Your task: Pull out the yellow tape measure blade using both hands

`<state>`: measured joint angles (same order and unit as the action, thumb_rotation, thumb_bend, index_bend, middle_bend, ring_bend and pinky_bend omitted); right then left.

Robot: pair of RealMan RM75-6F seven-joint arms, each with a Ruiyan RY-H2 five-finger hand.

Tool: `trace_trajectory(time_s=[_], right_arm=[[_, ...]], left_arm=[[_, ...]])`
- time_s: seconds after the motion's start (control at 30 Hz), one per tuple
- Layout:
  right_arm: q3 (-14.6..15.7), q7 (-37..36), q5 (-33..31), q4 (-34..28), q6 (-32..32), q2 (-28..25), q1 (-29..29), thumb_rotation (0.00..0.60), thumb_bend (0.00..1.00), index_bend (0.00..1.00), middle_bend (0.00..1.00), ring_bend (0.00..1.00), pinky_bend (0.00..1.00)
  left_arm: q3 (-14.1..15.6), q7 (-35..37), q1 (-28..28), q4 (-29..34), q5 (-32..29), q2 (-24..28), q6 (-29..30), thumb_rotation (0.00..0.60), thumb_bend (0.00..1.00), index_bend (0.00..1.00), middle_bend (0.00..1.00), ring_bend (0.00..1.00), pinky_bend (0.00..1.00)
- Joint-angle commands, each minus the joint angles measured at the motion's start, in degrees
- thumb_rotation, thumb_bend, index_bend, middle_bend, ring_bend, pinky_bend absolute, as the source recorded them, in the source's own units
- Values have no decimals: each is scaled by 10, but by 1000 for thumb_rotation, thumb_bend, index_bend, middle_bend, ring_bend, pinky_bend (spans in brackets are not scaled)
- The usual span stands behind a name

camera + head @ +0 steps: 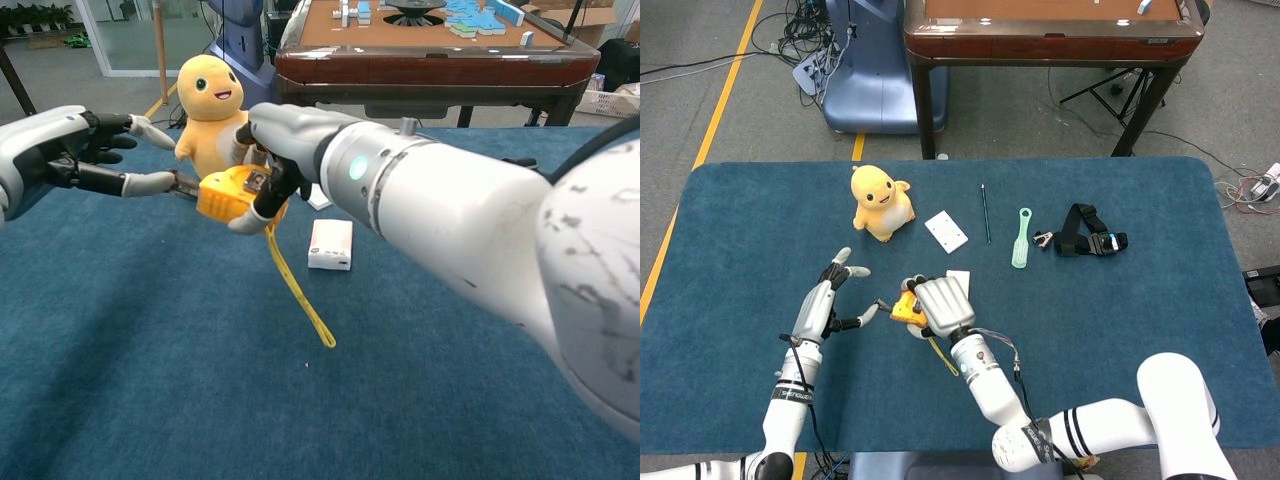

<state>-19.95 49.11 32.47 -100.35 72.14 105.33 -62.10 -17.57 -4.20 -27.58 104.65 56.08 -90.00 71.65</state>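
Note:
My right hand [940, 305] [285, 130] grips the yellow tape measure case [904, 308] [228, 192] a little above the blue table. A yellow wrist strap hangs from the case down to the cloth, its end free. My left hand [825, 305] [70, 150] is to the left of the case with its fingers spread. One outstretched finger reaches toward the case's left end, where a small dark piece shows. Whether the fingertip touches that piece I cannot tell.
A yellow plush toy [880, 202] [208, 100] stands behind the hands. A white box [958, 282] [331, 244] lies just right of the case. Farther back lie a white card [946, 231], a pen [985, 212], a green tool [1022, 237] and a black strap [1088, 232].

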Motion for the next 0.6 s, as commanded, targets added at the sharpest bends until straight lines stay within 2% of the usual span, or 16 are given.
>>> trace_trajectory(time_s=[0.03,0.3,0.6], right_arm=[[0,-1,-1,0,-1,-1,0,600,697,691,711,656,450],[0,-2,-2,-1,-1,-3,0,600,696,691,711,658,450],[-1,-1,-9,-1,0,-5,0,600,696,691,711,659,450]], left_arm=[[-1,3,1,-2,0,0,0,600,285,342,0,0,0],[-2,9,3,-2,1,4,0,600,350,447,0,0,0],[1,20,6,5,-2,13,-12,600,394,515,0,0,0]])
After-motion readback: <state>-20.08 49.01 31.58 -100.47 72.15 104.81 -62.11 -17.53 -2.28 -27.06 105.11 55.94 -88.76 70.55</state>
